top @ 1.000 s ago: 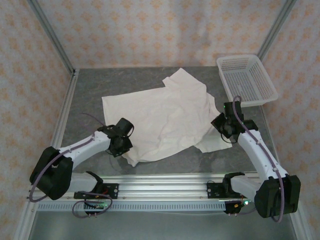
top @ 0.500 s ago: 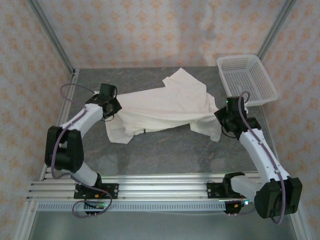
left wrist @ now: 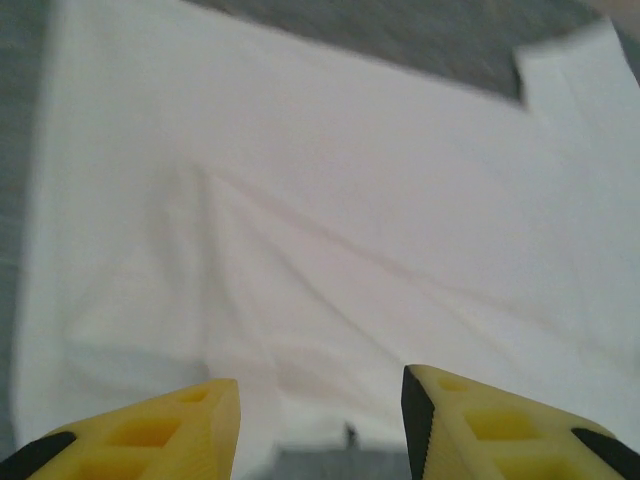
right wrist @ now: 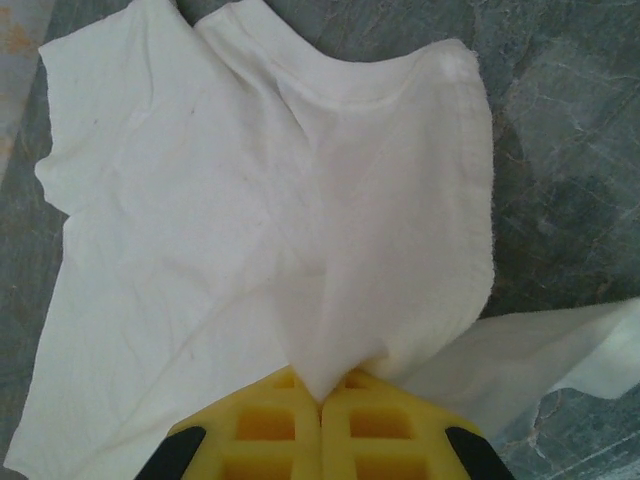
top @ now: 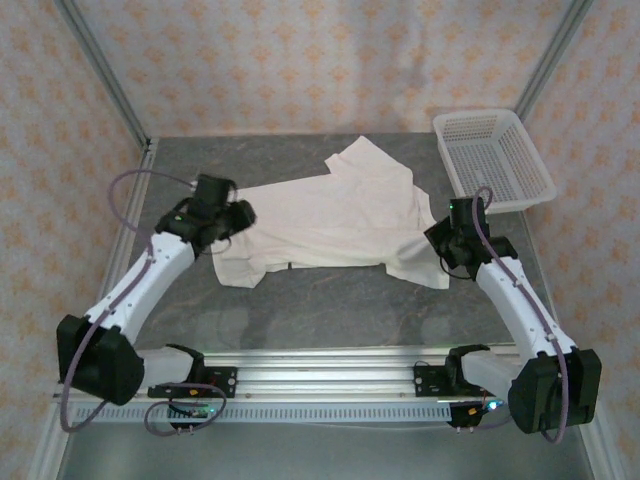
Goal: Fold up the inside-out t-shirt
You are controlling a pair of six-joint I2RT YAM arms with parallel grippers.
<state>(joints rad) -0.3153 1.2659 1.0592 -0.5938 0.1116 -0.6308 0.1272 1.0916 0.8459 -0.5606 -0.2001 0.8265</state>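
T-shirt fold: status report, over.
Left gripper open over the t-shirt, nothing held. Right gripper shut on the t-shirt's edge. Mesh basket sits apart, far right.

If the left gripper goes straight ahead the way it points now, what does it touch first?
Most likely the t-shirt, spread right ahead of the open left gripper; depth is unclear.
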